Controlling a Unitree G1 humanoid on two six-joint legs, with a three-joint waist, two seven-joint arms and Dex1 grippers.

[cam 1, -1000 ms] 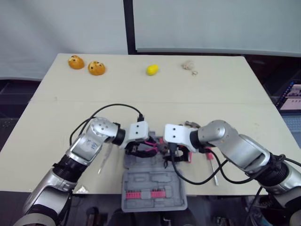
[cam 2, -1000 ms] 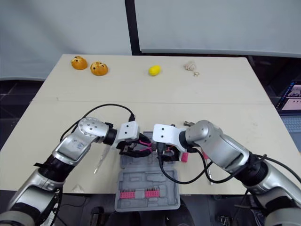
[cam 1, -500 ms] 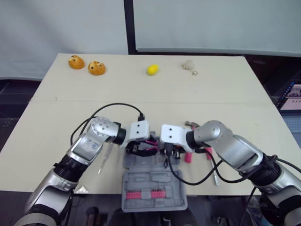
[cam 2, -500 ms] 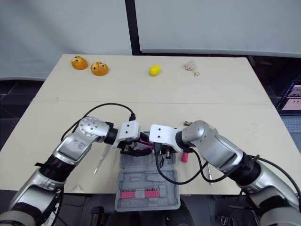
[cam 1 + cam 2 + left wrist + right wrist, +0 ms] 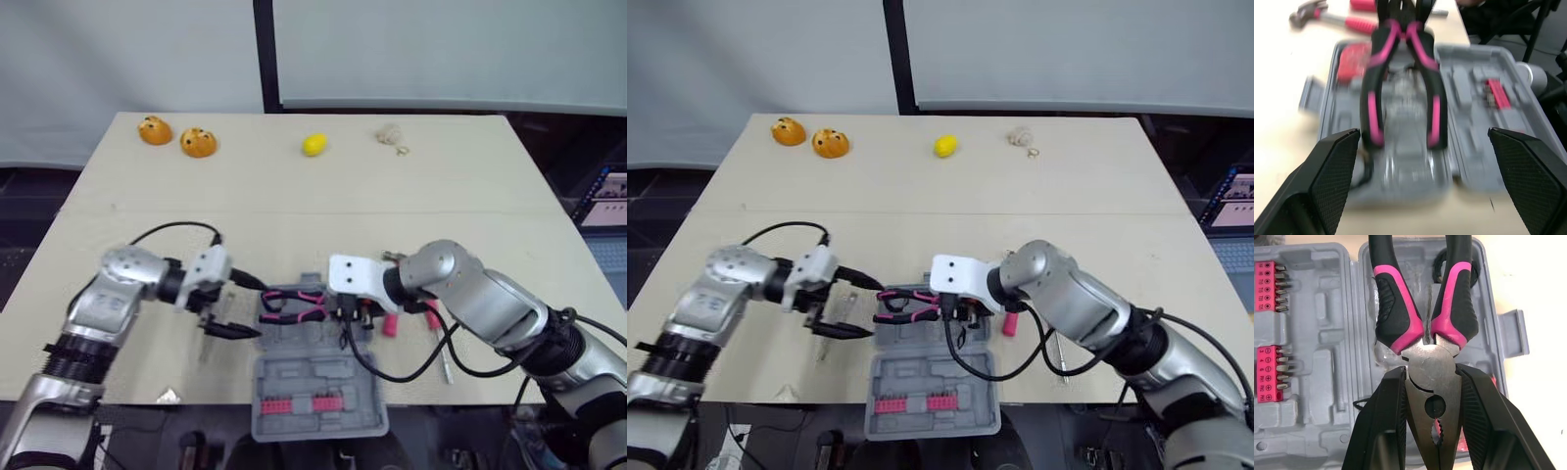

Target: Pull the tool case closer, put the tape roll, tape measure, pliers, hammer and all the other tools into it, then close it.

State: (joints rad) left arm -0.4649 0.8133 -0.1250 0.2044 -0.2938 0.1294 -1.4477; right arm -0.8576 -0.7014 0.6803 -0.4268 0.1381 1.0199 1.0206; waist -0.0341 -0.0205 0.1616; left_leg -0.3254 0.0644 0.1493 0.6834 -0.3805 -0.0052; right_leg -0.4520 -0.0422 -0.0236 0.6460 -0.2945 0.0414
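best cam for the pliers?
Right wrist view: the pliers, head clamped in the right gripper, handles over the open tool case. Left wrist view gives mostly the handles. Eye views show the handles from afar, head behind the gripper.

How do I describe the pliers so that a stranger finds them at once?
At the near edge of the table lies an open grey case. Over its far half the right gripper holds the pliers by their metal head. Only they have two curved black-and-pink handles; the hammer nearby has one straight pink handle.
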